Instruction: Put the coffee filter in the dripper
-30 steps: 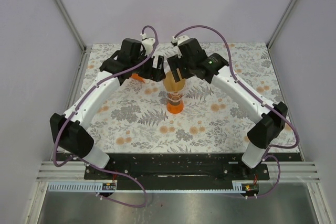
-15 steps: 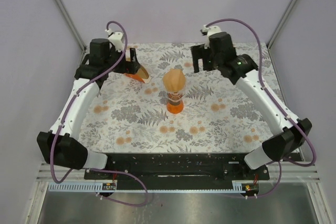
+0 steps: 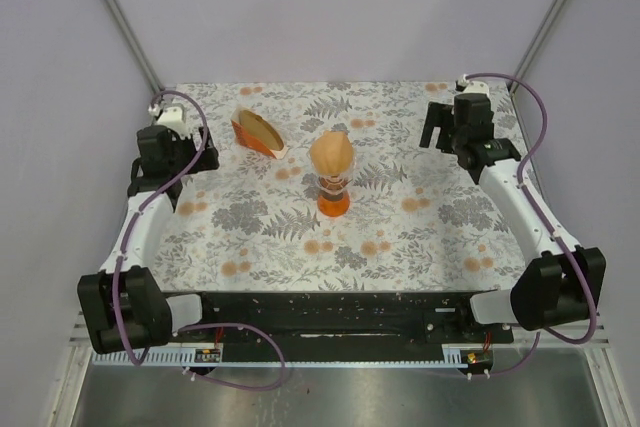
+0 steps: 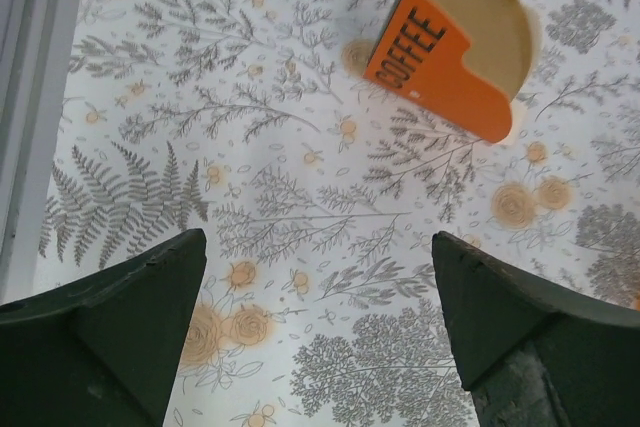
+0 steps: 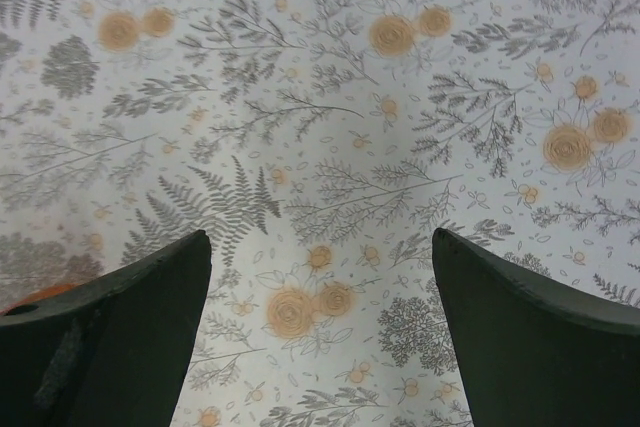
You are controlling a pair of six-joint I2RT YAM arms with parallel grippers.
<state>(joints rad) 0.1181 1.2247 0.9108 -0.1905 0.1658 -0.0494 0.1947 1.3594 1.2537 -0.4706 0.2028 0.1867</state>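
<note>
Two arms reach out along the side edges of the floral table (image 3: 420,237), the left gripper (image 4: 318,239) and right gripper (image 5: 322,237) each spread wide above it, holding nothing. One dripper (image 3: 333,199) stands mid-table, with one filter (image 3: 331,154) sitting in its cone. Farther left lies one orange holder (image 4: 430,77) marked "COFFEE".

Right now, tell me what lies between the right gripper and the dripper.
Only bare floral cloth separates right gripper from dripper, clearest in the top view.
</note>
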